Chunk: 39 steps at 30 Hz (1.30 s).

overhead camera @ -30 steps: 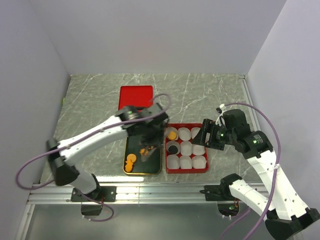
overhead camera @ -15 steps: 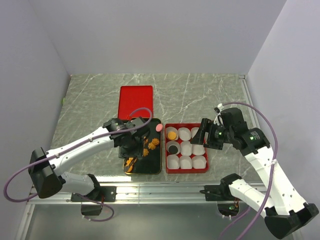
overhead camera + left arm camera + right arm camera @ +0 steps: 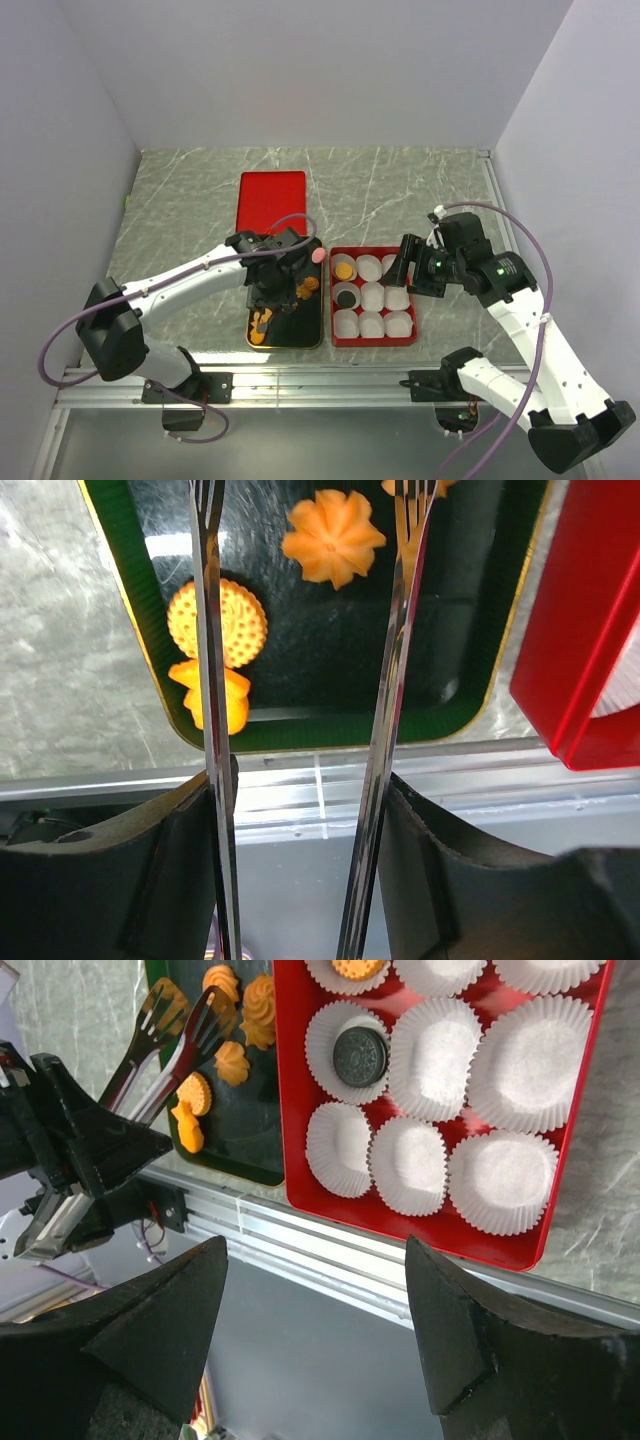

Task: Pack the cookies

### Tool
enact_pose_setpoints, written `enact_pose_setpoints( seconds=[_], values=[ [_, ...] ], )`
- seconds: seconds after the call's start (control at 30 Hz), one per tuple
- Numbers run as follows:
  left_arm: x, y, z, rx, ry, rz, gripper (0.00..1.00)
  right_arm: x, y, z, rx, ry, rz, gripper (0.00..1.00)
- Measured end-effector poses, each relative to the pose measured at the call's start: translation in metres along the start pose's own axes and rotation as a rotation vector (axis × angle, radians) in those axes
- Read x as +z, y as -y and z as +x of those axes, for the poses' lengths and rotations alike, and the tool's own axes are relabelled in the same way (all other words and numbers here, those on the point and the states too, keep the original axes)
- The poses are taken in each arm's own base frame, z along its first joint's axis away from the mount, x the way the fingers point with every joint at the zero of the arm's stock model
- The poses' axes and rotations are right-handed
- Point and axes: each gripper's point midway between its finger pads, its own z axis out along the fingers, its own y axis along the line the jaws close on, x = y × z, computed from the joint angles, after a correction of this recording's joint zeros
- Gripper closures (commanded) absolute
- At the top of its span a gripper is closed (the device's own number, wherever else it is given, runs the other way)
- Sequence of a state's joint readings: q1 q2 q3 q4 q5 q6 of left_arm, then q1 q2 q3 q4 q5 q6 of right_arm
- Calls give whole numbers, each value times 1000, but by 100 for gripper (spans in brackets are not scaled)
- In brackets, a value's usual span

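Tool of left arm (image 3: 310, 520) parted over cookies (image 3: 330, 537)

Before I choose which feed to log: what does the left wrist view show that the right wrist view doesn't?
Left wrist only: the gap between the tray and the red box. Right wrist only: the paper cups, one holding a black cookie. Both: the tray, the round orange cookie, the red box and the open left gripper.
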State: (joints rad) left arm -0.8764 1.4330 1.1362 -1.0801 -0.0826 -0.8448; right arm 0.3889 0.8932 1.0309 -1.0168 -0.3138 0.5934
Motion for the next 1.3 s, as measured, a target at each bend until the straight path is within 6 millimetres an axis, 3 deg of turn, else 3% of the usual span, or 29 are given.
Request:
enact_pose_setpoints(
  seconds=[0.5, 0.63, 0.9, 1.07, 1.3],
  values=[
    [22, -6, -14, 18, -35, -23, 44, 0, 0, -13, -22, 23, 37, 22],
    [27, -5, -14, 29, -50, -24, 55, 1, 2, -14, -32, 24, 47, 22],
    [27, -6, -16, 28, -57, -26, 60, 1, 3, -17, -43, 28, 57, 22],
    [6, 0, -29, 15, -34, -12, 60, 0, 2, -18, -49, 31, 53, 22],
    [-61, 28, -71, 0, 102, 96, 64, 0, 2, -18, -51, 32, 53, 22]
  ],
)
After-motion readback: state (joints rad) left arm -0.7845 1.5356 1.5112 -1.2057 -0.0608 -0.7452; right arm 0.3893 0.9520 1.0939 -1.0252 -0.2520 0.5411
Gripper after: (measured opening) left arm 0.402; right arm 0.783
